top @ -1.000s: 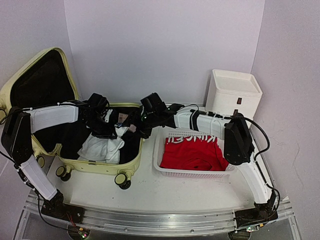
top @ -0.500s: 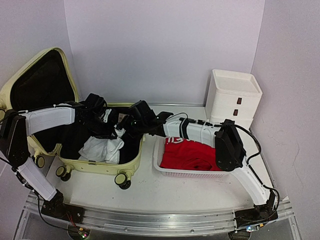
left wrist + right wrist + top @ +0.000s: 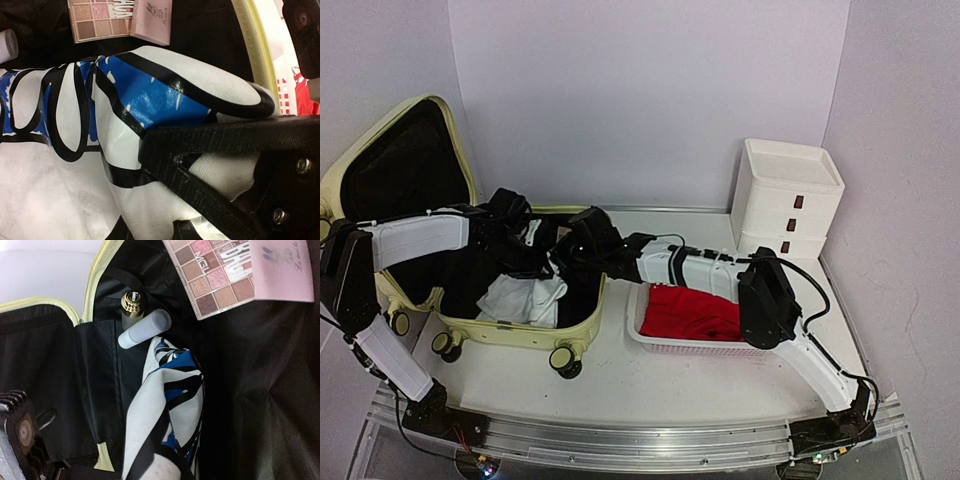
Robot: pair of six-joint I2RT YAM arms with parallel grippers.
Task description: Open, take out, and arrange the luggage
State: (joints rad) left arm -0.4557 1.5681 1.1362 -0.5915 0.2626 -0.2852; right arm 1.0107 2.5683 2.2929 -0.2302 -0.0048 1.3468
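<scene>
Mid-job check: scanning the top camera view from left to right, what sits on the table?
Open luggage → white mesh basket holding a red garment → white three-drawer box.

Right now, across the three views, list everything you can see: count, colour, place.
suitcase: one, pale yellow-green, black lining, open, left on the table
shirt: one, white with blue and black print, in the suitcase
eyeshadow palette: one, pinks and browns, in the suitcase
pink box: one, beside the palette
tube: one, white, in the suitcase
gold cap: one, beside the tube
basket: one, white, right of the suitcase
clothes: count unclear, red, in the basket
drawer box: one, white, back right
table: one, white
left arm: one, white and black, fingers shut on the shirt
right arm: one, white and black, reaching into the suitcase, shut
</scene>
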